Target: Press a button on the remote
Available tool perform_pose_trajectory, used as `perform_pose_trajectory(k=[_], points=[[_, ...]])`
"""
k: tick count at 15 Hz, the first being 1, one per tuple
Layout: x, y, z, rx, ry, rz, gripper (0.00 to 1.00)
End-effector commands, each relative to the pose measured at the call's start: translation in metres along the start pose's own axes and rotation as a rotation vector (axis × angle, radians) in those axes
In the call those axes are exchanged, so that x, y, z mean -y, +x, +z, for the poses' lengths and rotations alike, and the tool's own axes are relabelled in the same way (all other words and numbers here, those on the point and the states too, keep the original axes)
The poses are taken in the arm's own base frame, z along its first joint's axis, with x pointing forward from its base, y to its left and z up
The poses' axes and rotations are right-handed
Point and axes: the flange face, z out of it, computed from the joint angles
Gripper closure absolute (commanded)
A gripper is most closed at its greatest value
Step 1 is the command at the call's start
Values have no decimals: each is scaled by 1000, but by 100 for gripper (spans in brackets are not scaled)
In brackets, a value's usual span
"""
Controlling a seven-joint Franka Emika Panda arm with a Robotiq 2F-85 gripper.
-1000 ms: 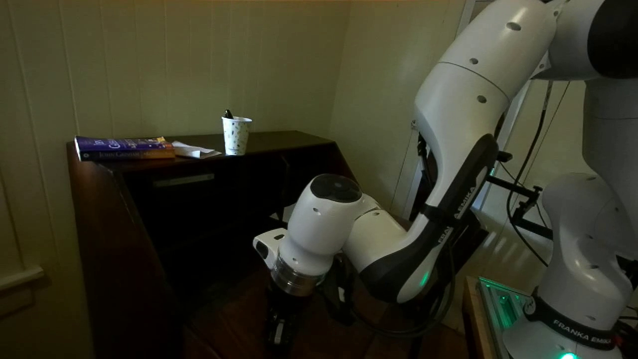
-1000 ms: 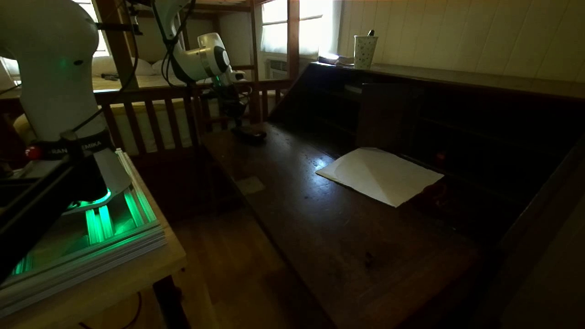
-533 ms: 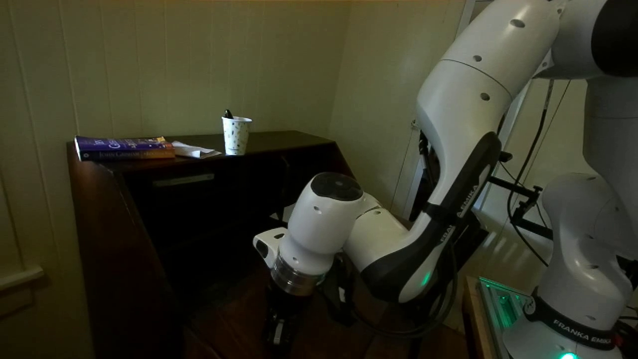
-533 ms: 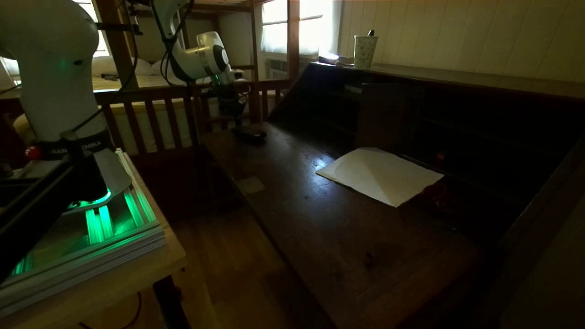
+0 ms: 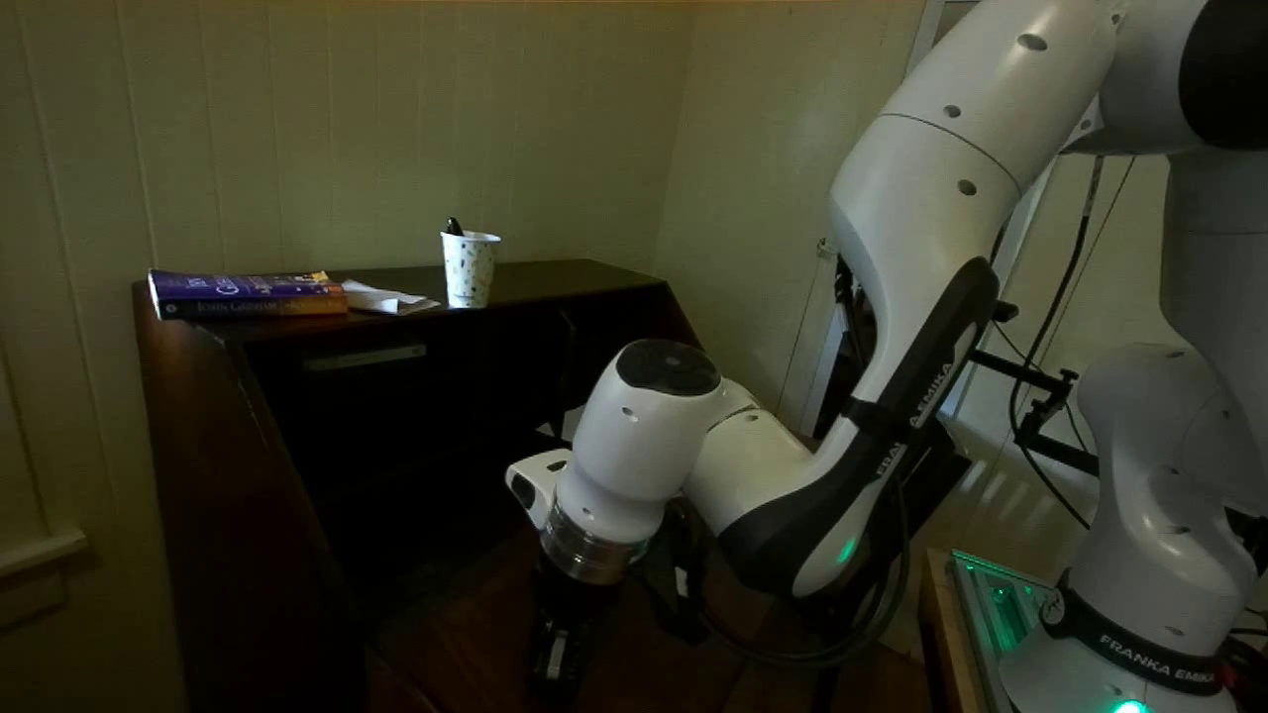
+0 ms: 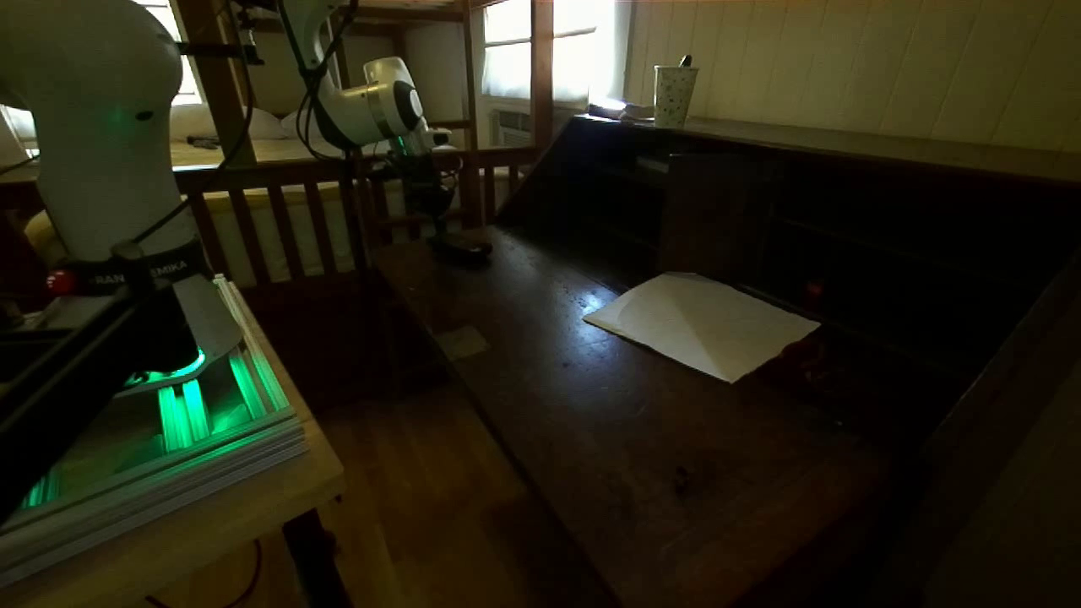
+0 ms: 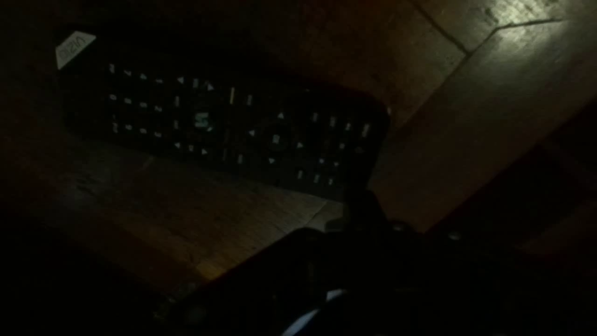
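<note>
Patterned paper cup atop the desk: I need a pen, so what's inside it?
A dark rounded tip, perhaps a pen's end, pokes out of the patterned paper cup. Its lower part and any other contents are hidden by the cup itself.

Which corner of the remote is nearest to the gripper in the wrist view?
The lower right corner of the remote, diagonally opposite the white patch: the gripper is right at it; the other three lie farther off.

Bare desktop (image 6: 540, 295) stretches between remote (image 7: 224, 116) and paper (image 6: 701, 325).
</note>
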Motion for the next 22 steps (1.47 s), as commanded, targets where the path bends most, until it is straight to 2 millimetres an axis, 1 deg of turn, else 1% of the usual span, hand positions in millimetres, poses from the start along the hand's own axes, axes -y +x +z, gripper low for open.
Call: perform_pose_trajectory(k=[1, 8, 14, 16, 19, 22], points=[[0, -7, -4, 13, 9, 22, 100], [-1, -13, 7, 22, 21, 17, 100], [2, -13, 13, 31, 43, 3, 100], [8, -14, 20, 60, 50, -12, 100], [22, -16, 38, 128, 61, -40, 100], [26, -13, 50, 204, 58, -58, 100]])
